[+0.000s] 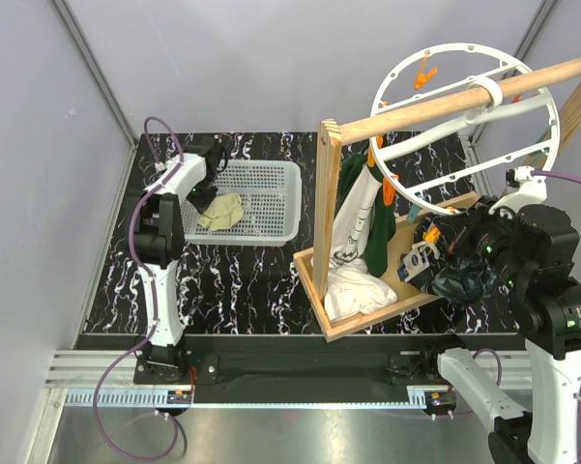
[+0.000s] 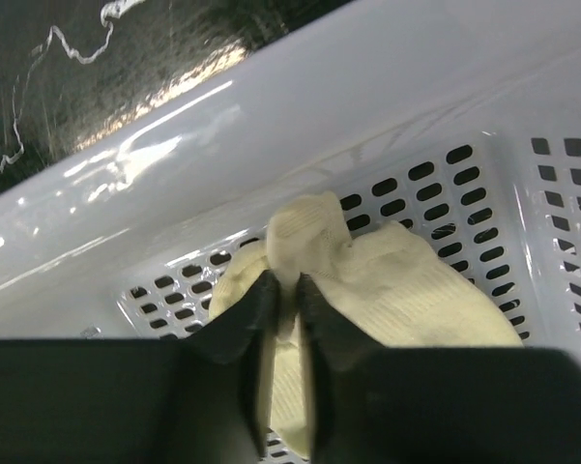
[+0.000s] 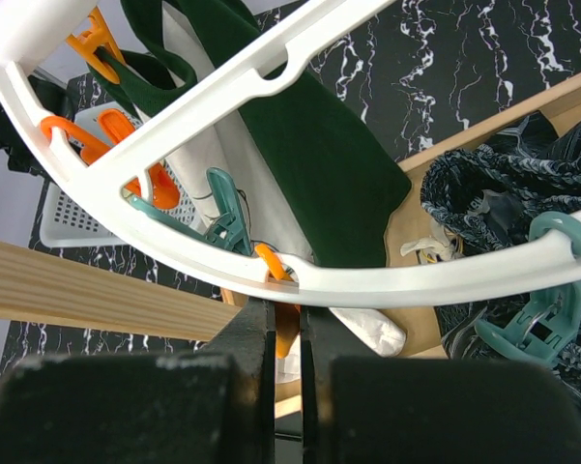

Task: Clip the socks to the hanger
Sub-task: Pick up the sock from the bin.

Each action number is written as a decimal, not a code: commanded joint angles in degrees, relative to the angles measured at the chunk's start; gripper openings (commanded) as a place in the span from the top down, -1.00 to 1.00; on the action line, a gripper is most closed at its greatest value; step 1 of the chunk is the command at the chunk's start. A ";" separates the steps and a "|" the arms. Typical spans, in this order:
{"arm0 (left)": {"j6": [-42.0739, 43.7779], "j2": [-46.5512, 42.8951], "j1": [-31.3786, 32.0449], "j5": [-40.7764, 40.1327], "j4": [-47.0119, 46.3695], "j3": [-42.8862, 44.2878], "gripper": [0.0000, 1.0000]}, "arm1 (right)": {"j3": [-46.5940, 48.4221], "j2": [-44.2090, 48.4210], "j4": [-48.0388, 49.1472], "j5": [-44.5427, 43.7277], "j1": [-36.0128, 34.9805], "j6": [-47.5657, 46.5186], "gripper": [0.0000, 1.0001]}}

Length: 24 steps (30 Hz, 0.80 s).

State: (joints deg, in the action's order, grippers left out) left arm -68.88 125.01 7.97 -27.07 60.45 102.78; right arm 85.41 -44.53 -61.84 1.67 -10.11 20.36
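Observation:
A pale yellow-cream sock (image 1: 222, 211) lies in the white perforated basket (image 1: 271, 174) at the back left. My left gripper (image 1: 205, 198) reaches into the basket and is shut on a fold of the sock (image 2: 406, 300), with the fabric pinched between the fingertips of the gripper (image 2: 288, 282). The round white hanger (image 1: 464, 126) hangs on the wooden rod at the right, with orange and teal pegs on its rim. My right gripper (image 3: 286, 309) sits just under the hanger rim (image 3: 416, 280) and is shut on an orange peg (image 3: 288, 324). It also shows in the top view (image 1: 430, 237).
The wooden rod (image 1: 464, 97) rests on an upright wooden post (image 1: 327, 193) over a wooden tray (image 1: 314, 285). A dark green-and-white garment (image 1: 367, 217) hangs there above a white cloth (image 1: 353, 290). A dark patterned cloth (image 1: 469, 280) lies under my right wrist.

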 commanded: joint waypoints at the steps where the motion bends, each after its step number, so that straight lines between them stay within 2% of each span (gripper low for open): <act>1: 3.83 -4.76 -0.15 -4.04 -2.17 2.51 0.80 | 0.02 -0.12 -2.32 3.07 0.00 -0.41 1.00; 2: 4.71 -5.82 -0.06 -4.30 -2.52 2.42 1.00 | -0.06 -0.20 -2.23 3.16 0.09 -0.32 1.00; 9: 17.01 -19.26 3.89 -7.03 -12.27 -3.72 1.00 | -0.85 -0.47 -1.53 3.95 0.00 -0.14 1.00; 10: 20.59 -20.76 4.42 -6.86 -13.67 -4.95 1.00 | -1.03 -0.55 -1.52 3.95 0.09 -0.14 1.00; 14: 26.25 -28.93 6.27 -3.00 -19.56 -9.43 1.00 | -1.12 -0.73 -1.26 4.04 0.09 -0.23 1.00; 20: 34.95 -46.50 7.15 10.88 -33.08 -21.56 1.00 | -0.68 -0.99 -1.44 4.39 0.09 -0.41 1.00; 23: 39.25 -55.29 7.15 22.29 -40.54 -27.44 1.00 | -0.50 -0.99 -1.61 4.39 0.09 -0.93 1.00; 24: 41.44 -57.40 7.15 31.29 -43.28 -29.81 1.00 | -0.33 -0.99 -1.70 4.39 0.09 -1.11 1.00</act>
State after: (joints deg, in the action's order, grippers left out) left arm -35.09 73.45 15.09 -13.58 30.17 76.42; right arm 85.03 -44.69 -61.19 2.72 -10.11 20.34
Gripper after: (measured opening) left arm 0.021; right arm 0.067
